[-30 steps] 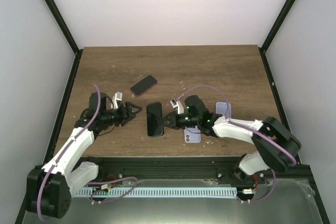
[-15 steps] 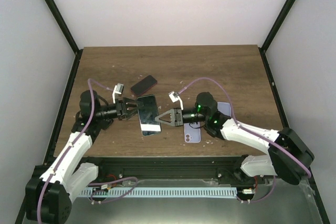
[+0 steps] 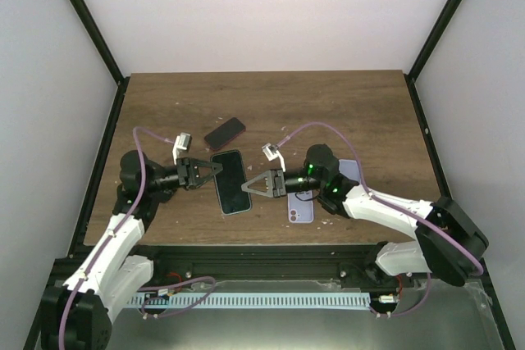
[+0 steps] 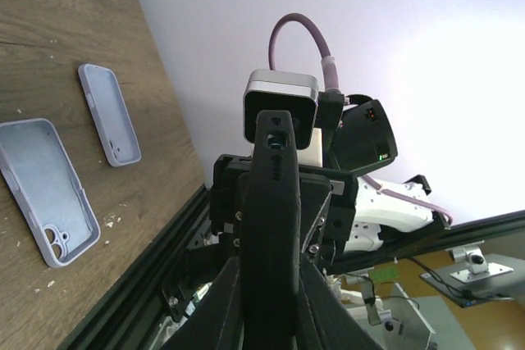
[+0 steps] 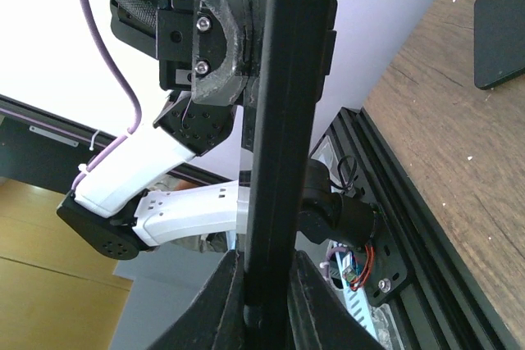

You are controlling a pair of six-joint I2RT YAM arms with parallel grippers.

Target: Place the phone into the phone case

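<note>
**Two grippers share one phone above the table**
The left gripper and right gripper each pinch an opposite long edge of the dark phone, which is raised over the table. The lavender phone case lies open side up just to its right (a second case sits beyond). The likely risk is that mismatched arm motion twists or drops the phone, or that a slanted descent jams a corner on the case rim.

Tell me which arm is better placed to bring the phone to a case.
Right, likely. The left end effector and right end effector both grip the phone, but the nearest case lies beside the right arm; the left would have to reach across.
</note>
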